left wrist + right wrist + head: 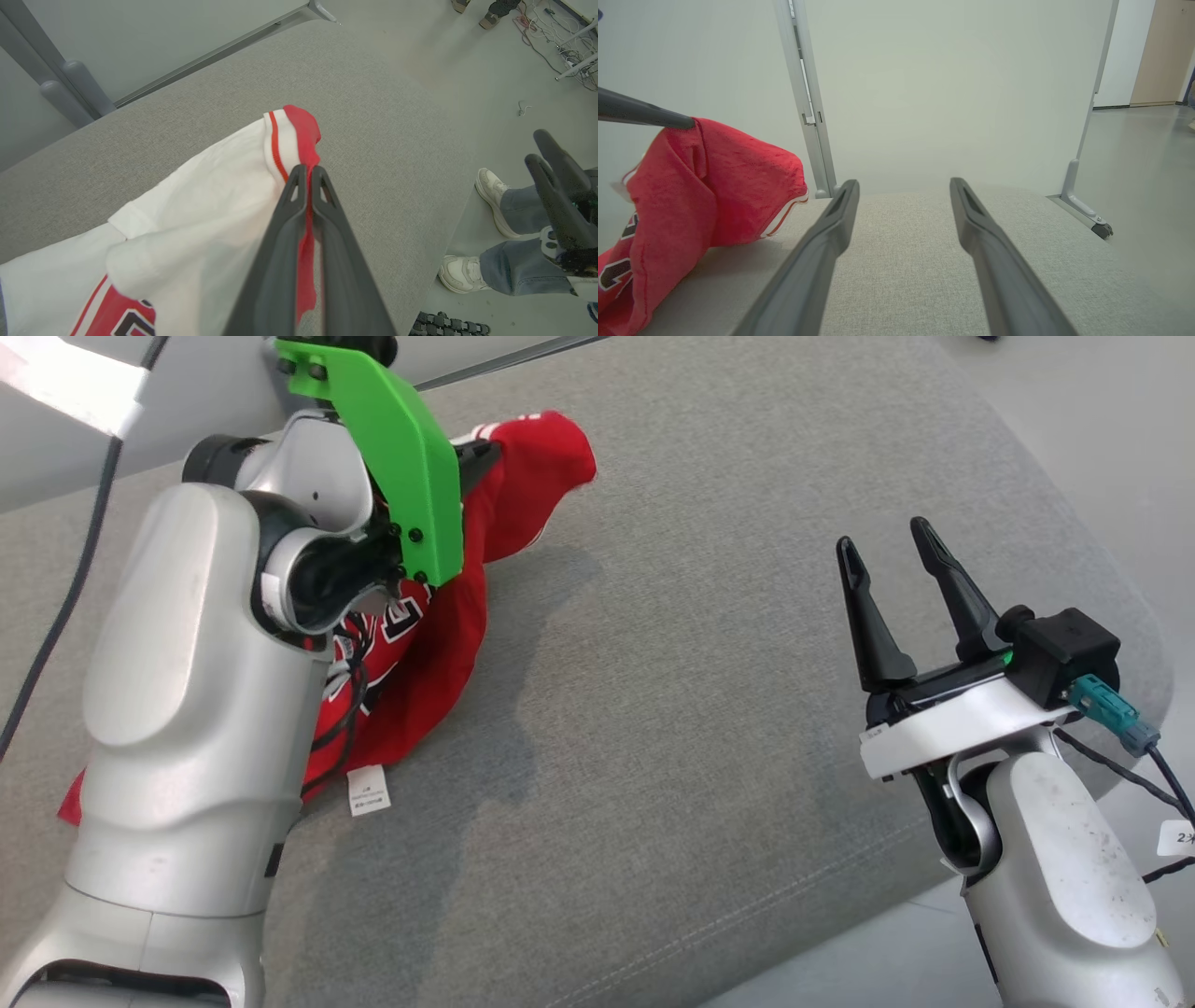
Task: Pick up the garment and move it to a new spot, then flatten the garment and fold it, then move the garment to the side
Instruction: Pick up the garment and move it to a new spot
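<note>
The garment (439, 644) is a red jersey with white-striped trim and dark lettering, lying crumpled on the grey cushioned surface (709, 728) at the left. Its upper end is pulled up off the surface. My left gripper (306, 171) is shut on a fold of that red fabric near the striped hem (280, 140). In the head view the left gripper (478, 455) is mostly hidden behind its green bracket. My right gripper (882, 537) stands open over bare cushion at the right, well apart from the garment (705, 186), with nothing between its fingers (840, 210).
A white care label (367, 793) hangs from the garment's near edge. A person's legs and white shoes (495, 205) stand just off the cushion's right edge. Grey metal frame posts (805, 93) rise behind the surface. Cables (556, 42) lie on the floor.
</note>
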Controlling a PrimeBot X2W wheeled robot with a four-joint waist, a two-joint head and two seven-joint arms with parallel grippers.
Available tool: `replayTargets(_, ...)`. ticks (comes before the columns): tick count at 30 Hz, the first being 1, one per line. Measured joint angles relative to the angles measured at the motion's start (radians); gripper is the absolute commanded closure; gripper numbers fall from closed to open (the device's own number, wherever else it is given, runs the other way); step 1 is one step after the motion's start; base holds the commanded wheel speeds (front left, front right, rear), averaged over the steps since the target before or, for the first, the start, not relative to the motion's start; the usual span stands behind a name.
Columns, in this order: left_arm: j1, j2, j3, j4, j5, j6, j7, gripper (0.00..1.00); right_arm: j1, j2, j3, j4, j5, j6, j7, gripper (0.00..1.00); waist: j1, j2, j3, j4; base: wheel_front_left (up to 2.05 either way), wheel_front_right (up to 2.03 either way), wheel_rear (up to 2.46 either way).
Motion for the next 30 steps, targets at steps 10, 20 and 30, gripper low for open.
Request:
replayTargets(10,0.134,-0.009,-0.122,0.031,-0.001,0.029,-0.055,0.00,0.019,0.007,0.024,-0.001,0.012,0.000,0.000,0.00,-0.0001,0.0000,0.031,-0.139,0.00,0.00,0.00)
replayTargets(20,0.289,0.002,-0.271,-0.058,-0.108,0.046,-0.317,0.00,0.045,0.013,-0.023,0.003,0.008,0.000,0.000,0.00,-0.0001,0.0000,0.069,-0.201,0.00,0.00,0.00)
replayTargets(30,0.405,0.010,-0.241,-0.113,0.070,0.142,-0.556,0.00,0.040,-0.044,0.097,0.021,-0.009,0.000,0.000,0.00,-0.0001,0.0000,0.044,-0.096,0.00,0.00,0.00)
